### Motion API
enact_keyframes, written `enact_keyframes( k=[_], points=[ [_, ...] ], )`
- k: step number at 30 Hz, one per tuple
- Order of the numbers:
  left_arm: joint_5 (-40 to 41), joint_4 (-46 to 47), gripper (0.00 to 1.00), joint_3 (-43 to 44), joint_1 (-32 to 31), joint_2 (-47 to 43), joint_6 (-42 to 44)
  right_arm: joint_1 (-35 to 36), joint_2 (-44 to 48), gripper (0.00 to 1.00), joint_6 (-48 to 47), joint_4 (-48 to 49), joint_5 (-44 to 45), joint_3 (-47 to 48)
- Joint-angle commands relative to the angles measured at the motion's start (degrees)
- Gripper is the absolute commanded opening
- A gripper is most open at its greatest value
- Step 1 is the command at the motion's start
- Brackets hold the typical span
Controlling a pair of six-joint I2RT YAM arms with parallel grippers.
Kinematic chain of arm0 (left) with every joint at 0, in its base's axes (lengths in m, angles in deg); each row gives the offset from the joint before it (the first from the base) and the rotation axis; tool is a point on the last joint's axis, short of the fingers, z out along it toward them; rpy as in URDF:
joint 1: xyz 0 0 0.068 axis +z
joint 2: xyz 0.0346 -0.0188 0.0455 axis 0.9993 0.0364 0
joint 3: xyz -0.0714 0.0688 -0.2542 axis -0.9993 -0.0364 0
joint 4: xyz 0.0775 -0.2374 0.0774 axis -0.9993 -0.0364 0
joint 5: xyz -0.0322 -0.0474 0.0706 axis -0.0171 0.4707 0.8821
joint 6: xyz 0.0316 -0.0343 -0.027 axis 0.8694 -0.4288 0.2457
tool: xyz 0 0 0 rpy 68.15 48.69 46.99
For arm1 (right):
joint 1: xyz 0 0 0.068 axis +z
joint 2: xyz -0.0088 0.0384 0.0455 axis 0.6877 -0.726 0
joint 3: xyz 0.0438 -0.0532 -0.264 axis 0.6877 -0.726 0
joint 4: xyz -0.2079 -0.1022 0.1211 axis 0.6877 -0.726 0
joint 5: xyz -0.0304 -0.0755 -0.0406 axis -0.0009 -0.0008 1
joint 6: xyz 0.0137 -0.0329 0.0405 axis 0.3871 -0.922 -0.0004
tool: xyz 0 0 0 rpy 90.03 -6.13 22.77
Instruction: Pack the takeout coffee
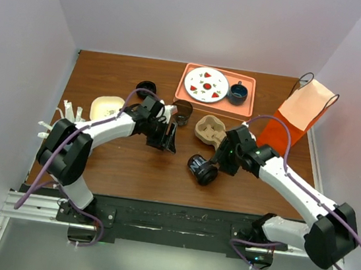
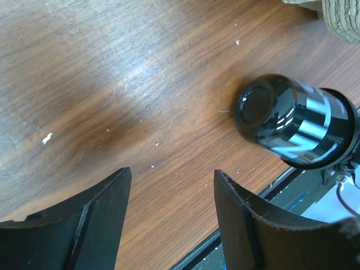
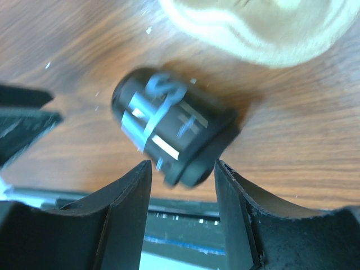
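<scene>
Coffee tipped on side, worktop front-centre. Lid end near parted right hand, no firm grip seen. Left hand open, empty. Step: grasping. Next: close squarely, stand it in carrier.

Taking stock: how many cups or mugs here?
3: takeout coffee lying at centre, brown cup beside the tray's near-left corner, blue mug on the tray. More may be hidden.
</scene>
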Motion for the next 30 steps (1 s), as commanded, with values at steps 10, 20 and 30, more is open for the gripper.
enact_keyframes(
  k=[10, 20, 30],
  points=[
    [-3.9, 4.9, 0.64, -4.9, -0.3, -3.9, 0.7, 9.1, -6.1, 0.52, 10.5, -8.4, 10.7, 9.4],
    [-2.9, 5.5, 0.64, -5.6, -0.3, -5.7, -0.3, 9.7, -2.9, 0.54, 24.1, -23.6, 11.8, 14.6],
    [-3.2, 6.0, 0.64, -7.1, -0.5, -5.9, -0.8, 12.9, -4.0, 0.58, 32.2, -20.0, 7.5, 11.1]
  ],
)
